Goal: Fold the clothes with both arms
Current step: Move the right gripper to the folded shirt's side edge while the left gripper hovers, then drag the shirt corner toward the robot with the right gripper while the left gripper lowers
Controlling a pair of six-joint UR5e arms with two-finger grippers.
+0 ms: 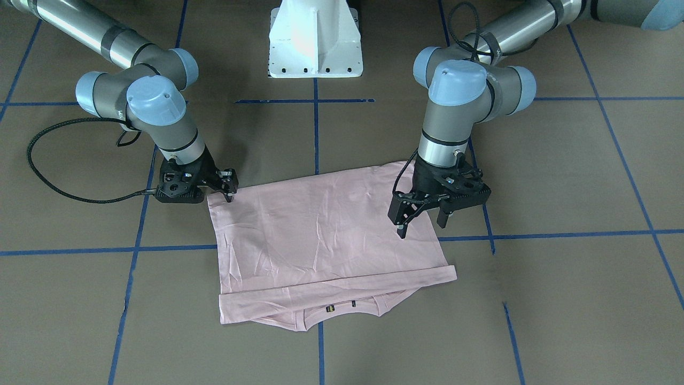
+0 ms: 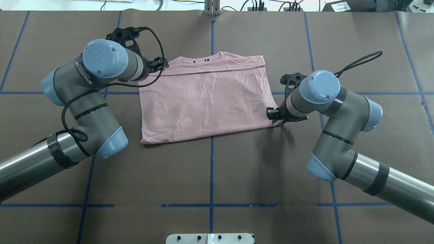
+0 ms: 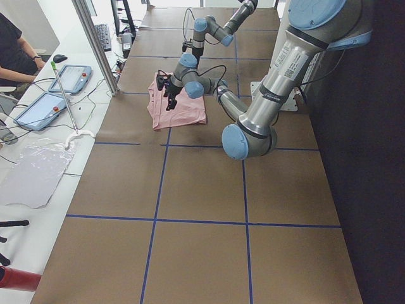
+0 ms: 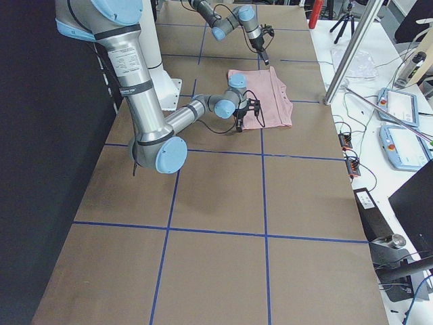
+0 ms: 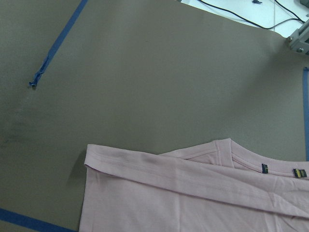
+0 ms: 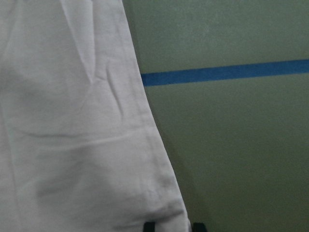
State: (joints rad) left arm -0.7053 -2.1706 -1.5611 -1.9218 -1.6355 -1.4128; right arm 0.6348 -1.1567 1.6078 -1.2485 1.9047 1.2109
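Observation:
The pale pink T-shirt lies flat on the brown table, folded in half. Its hem band lies over the collar at the far edge. My left gripper hangs open above the shirt's far corner on the left arm's side, with nothing between its fingers. The left wrist view shows that corner from above, without the fingers. My right gripper sits low at the shirt's near corner on the right arm's side. In the right wrist view its fingertips stand apart, either side of that corner of the shirt.
The white base pedestal stands at the table's robot side. Blue tape lines grid the brown surface. Black cables loop off both wrists. A person sits at a side bench with tablets.

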